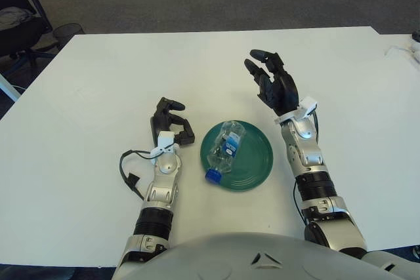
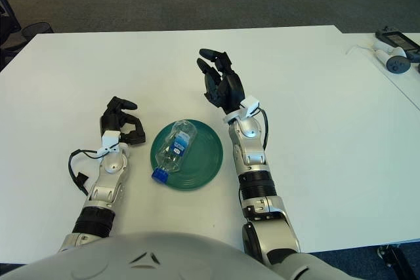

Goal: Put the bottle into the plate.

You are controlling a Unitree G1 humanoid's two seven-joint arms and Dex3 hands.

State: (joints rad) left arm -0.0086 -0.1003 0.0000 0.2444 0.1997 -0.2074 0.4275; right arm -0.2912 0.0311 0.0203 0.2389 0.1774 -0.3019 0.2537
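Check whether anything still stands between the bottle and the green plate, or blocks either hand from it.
Nothing visible does. The bottle already lies on its side in the plate, cap over the near-left rim. The right hand is open above the table beyond the plate; the left hand shows curled beside it.

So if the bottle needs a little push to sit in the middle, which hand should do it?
Probably the left hand: it shows beside the plate, near the bottle cap at that rim. The right hand is raised farther back.
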